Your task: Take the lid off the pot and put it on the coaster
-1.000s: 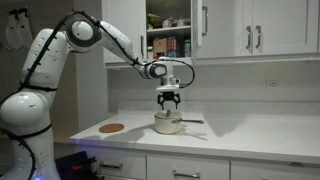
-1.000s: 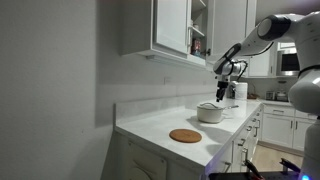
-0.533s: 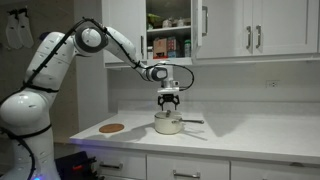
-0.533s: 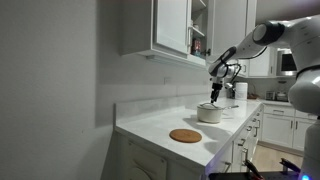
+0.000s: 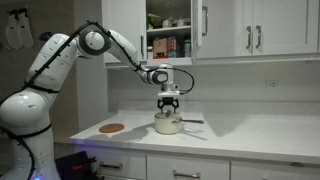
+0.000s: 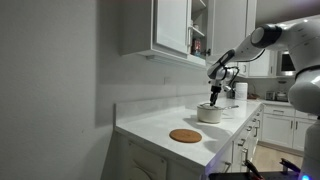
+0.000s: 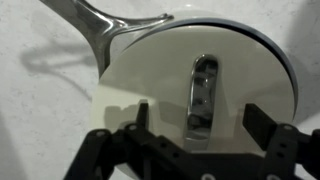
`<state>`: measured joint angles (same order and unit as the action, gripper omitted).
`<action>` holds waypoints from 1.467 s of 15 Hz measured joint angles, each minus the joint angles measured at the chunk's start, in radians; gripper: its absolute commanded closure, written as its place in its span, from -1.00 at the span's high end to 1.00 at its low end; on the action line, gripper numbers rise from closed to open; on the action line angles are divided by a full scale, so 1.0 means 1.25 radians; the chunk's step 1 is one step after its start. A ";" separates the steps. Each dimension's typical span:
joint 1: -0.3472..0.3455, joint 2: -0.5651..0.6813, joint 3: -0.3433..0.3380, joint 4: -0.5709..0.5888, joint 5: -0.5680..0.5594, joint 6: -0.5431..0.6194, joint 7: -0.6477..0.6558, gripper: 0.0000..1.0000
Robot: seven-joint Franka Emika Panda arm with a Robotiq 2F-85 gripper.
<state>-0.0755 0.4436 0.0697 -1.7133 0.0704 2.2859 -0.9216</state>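
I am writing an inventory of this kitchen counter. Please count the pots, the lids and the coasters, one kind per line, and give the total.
cream-white pot with a long metal handle: 1
round cream lid with a metal knob, resting on the pot: 1
flat round reddish-brown coaster: 1
Total: 3
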 measured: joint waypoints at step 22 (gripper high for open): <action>-0.022 0.008 0.022 0.002 0.036 0.020 -0.014 -0.87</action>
<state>-0.1027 0.4533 0.0967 -1.7114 0.1157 2.3107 -0.9389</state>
